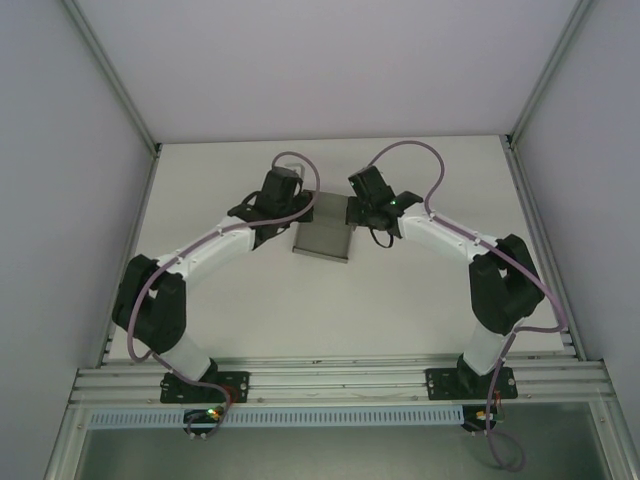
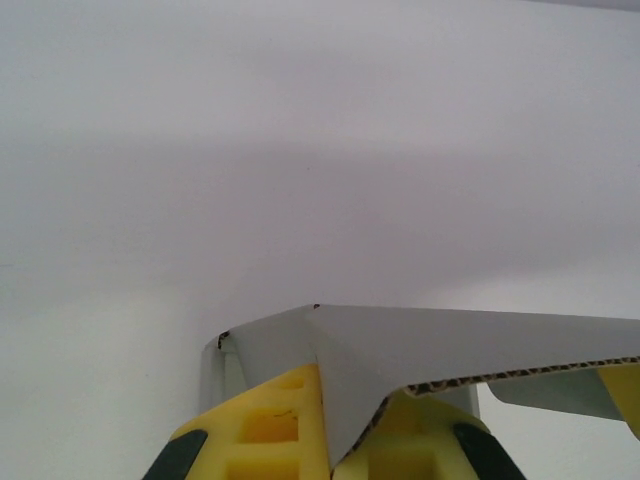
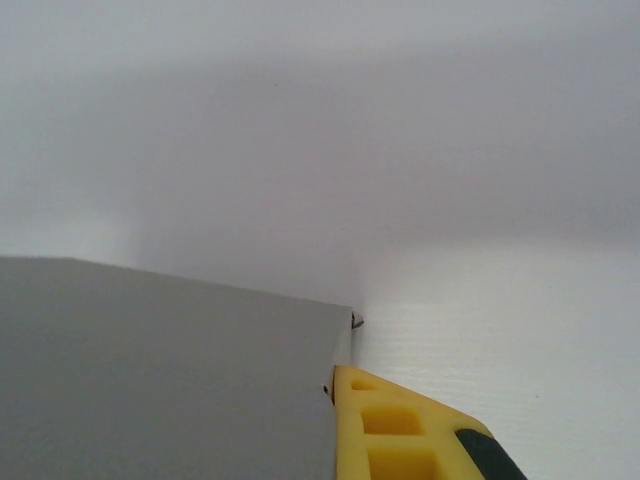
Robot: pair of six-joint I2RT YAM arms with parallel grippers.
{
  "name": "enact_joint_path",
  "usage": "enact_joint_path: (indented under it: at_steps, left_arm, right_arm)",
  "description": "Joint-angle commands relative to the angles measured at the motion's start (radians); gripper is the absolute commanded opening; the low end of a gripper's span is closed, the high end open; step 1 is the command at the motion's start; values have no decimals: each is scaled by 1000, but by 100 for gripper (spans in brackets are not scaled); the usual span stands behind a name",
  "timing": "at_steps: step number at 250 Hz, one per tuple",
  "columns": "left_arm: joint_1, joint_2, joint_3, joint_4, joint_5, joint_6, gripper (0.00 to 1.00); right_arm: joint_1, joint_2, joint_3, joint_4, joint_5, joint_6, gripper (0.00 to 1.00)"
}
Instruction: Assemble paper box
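The grey paper box (image 1: 322, 243) sits mid-table between both arms, part folded. My left gripper (image 1: 292, 215) is at its left far corner. In the left wrist view, that gripper (image 2: 342, 410) is shut on a bent flap of the paper box (image 2: 450, 345), whose corrugated edge runs down between the yellow fingers (image 2: 265, 425). My right gripper (image 1: 360, 213) is at the box's right far corner. In the right wrist view, a flat panel of the paper box (image 3: 150, 370) lies flush against one yellow finger (image 3: 400, 430); the other finger is hidden behind the panel.
The white table (image 1: 420, 300) is walled by pale panels left, right and behind. An aluminium rail (image 1: 330, 380) runs along the near edge, carrying both arm bases. Purple cables loop over each arm.
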Motion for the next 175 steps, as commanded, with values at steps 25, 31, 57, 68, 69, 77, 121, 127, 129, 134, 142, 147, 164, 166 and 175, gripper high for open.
enact_joint_path:
  at_steps: [25,31,57,68,69,77,121,127,129,134,142,147,164,166,175]
  left_arm:
    - [-48,13,-53,-8,33,-33,0]
    - [-51,10,-58,-11,28,-33,0]
    - [-58,0,-78,-18,19,-31,0]
    - [-59,-7,-91,-18,18,-31,0]
    - [-60,-7,-93,-18,18,-31,0]
    - [-61,-12,-105,-15,13,-30,0]
    - [-66,-52,-181,-13,-5,-6,0]
    - [-67,-61,-195,-11,-5,-2,0]
    - [-66,-63,-200,-9,-5,-1,0]
    - [-69,-70,-213,-6,-4,1,0]
    - [-71,-79,-231,-2,-5,3,0]
    - [-73,-85,-242,0,-5,2,0]
    - [-81,-105,-282,21,0,13,0]
    - [-82,-107,-286,25,0,13,0]
    - [-85,-114,-303,36,2,11,0]
  right_arm:
    - [21,-30,57,120,18,168,2]
    - [21,-24,73,103,16,171,2]
    - [26,-6,109,72,-7,155,2]
    - [34,-2,100,74,-1,145,1]
    - [36,-2,98,74,1,144,1]
    - [42,-6,79,90,12,135,1]
    - [72,-52,-102,197,108,121,1]
    - [74,-64,-131,213,119,129,1]
    - [74,-68,-140,219,122,130,1]
    - [76,-77,-162,236,129,128,1]
    - [80,-94,-199,267,143,125,1]
    - [85,-105,-222,289,152,119,1]
    - [97,-139,-285,349,161,100,0]
    - [99,-143,-291,354,163,99,0]
    - [108,-156,-312,374,171,82,0]
